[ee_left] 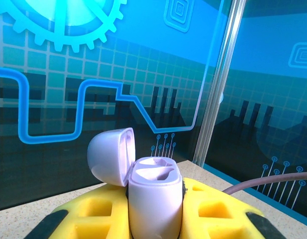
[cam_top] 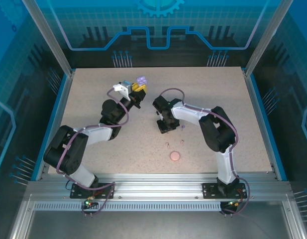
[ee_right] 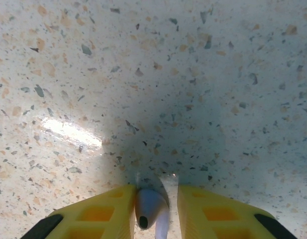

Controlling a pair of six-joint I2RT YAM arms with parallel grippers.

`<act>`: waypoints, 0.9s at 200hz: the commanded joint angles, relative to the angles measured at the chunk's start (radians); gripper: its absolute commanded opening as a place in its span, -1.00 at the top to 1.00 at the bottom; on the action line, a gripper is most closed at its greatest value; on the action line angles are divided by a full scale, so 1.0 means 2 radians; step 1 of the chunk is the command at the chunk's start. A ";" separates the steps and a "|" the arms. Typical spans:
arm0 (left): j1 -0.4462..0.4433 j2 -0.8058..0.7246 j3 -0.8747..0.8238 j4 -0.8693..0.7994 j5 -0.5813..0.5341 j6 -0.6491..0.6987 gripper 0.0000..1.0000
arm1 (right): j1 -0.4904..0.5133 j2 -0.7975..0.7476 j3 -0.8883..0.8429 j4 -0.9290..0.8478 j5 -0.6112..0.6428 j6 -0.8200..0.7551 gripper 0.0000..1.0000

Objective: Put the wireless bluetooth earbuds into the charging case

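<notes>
Overhead, the left gripper (cam_top: 138, 87) was raised over the far part of the bench (cam_top: 218, 99), and its wrist camera showed its yellow fingers (ee_left: 93, 209) pressed tight against the sides of the pale purple charging case (ee_left: 155, 199). The case stood upright between them, rising past their tips. Its rounded lid (ee_left: 109, 157) was swung open and leaned away to the gripper's left side, and the two moulded wells in the top of the case lay bare. The right gripper (ee_right: 156, 191) pointed straight down at the speckled bench, close to the surface, with its fingers (ee_right: 106, 211) standing somewhat apart on either side of one pale earbud (ee_right: 149, 206). That bud sat against the left finger, while a thin strip of bench showed between it and the right finger, so the gripper flanked it and was not visibly pinching it. From above, a tiny purple bud (cam_top: 184, 128) lay just beside the right gripper, on the side away from the left one. Two pinkish specks (cam_top: 167, 145), too small to make out clearly, lay on the base side of that gripper, apart from each other. A round pink disc (cam_top: 174, 156) lay a little beyond them, nearer the arm bases.
</notes>
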 commanded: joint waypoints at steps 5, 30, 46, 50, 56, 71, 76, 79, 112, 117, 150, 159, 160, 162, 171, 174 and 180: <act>-0.001 -0.008 -0.004 0.017 0.012 -0.014 1.00 | 0.007 0.015 0.009 -0.008 0.000 -0.008 0.50; -0.001 -0.003 -0.005 0.028 0.019 -0.019 1.00 | 0.007 0.015 0.008 -0.007 -0.002 -0.007 0.58; -0.001 -0.002 -0.005 0.026 0.022 -0.021 1.00 | 0.007 0.013 0.007 -0.005 -0.001 -0.008 0.60; -0.001 -0.002 -0.005 0.025 0.022 -0.021 1.00 | 0.007 0.013 0.006 -0.005 -0.002 -0.008 0.60; -0.001 -0.003 -0.004 0.025 0.024 -0.021 1.00 | 0.007 0.012 0.006 -0.005 -0.001 -0.008 0.64; -0.001 -0.004 -0.004 0.020 0.029 -0.020 1.00 | 0.007 0.008 0.003 -0.002 0.000 -0.009 0.69; -0.001 -0.005 -0.003 0.019 0.030 -0.021 1.00 | 0.007 0.005 0.002 -0.001 0.000 -0.008 0.72; -0.001 -0.005 -0.003 0.019 0.030 -0.021 1.00 | 0.007 0.004 0.001 0.000 0.000 -0.008 0.73; -0.001 -0.009 -0.004 0.013 0.036 -0.018 1.00 | 0.005 -0.026 -0.017 0.016 0.002 -0.001 0.76; -0.001 -0.009 -0.005 0.012 0.037 -0.018 1.00 | 0.004 -0.031 -0.020 0.019 0.002 0.001 0.76; -0.001 -0.010 -0.007 0.013 0.044 -0.006 1.00 | 0.001 -0.061 -0.031 0.026 0.009 0.003 0.76; -0.001 -0.009 -0.007 0.012 0.048 -0.002 1.00 | 0.001 -0.071 -0.035 0.027 0.014 0.004 0.77; -0.001 -0.008 -0.007 0.013 0.049 -0.002 1.00 | 0.001 -0.072 -0.034 0.027 0.014 0.004 0.77; -0.001 -0.008 -0.007 0.013 0.050 0.000 1.00 | 0.000 -0.075 -0.035 0.028 0.015 0.004 0.77; -0.001 -0.007 -0.008 0.012 0.056 0.004 1.00 | -0.001 -0.084 -0.039 0.030 0.018 0.005 0.77; -0.001 -0.007 -0.007 0.013 0.059 0.005 1.00 | -0.002 -0.089 -0.041 0.031 0.019 0.005 0.77; -0.001 -0.006 -0.007 0.013 0.065 0.008 1.00 | -0.002 -0.097 -0.043 0.032 0.022 0.006 0.77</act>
